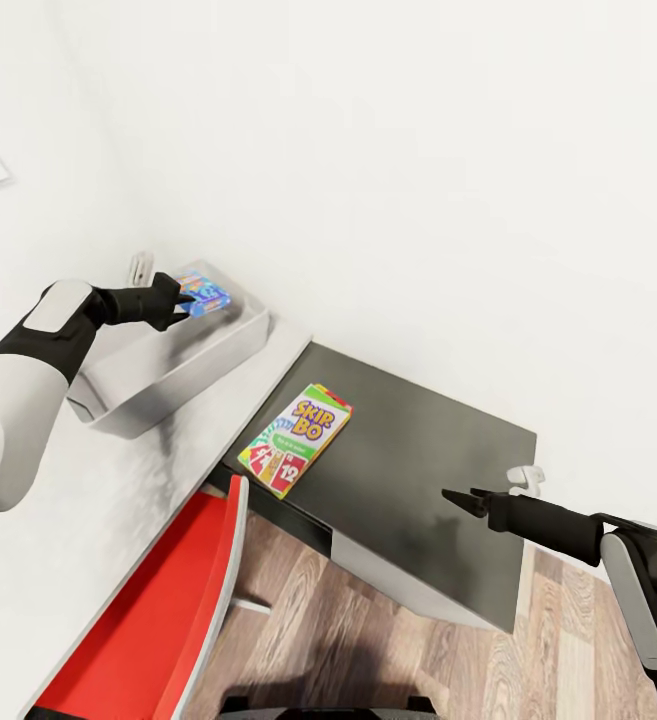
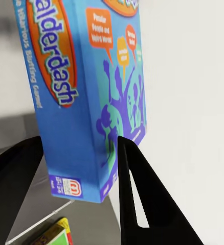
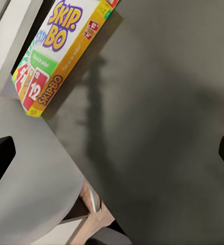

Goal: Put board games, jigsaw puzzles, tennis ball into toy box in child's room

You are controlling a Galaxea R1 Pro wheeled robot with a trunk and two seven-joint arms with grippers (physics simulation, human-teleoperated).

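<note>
Head cam: we look steeply down from above over table (image 1: 118, 480) & dark cabinet top (image 1: 418, 450). L wrist cam sits v. close on blue game box (image 2: 86, 92). R wrist cam looks down on cabinet; shares SKIP-BO box (image 3: 56, 56) w/ head.

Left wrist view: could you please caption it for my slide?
Left pincer shut on the blue Balderdash box, above the toy box.

The Balderdash box (image 2: 86, 97) is bright blue with an orange oval logo, orange speech bubbles and purple figures. The Skip-Bo box (image 1: 296, 439) shows a green band, yellow edges and red cards. The toy box (image 1: 183, 372) is light grey, the cabinet top (image 1: 418, 470) dark grey, the chair (image 1: 158, 610) red.
</note>
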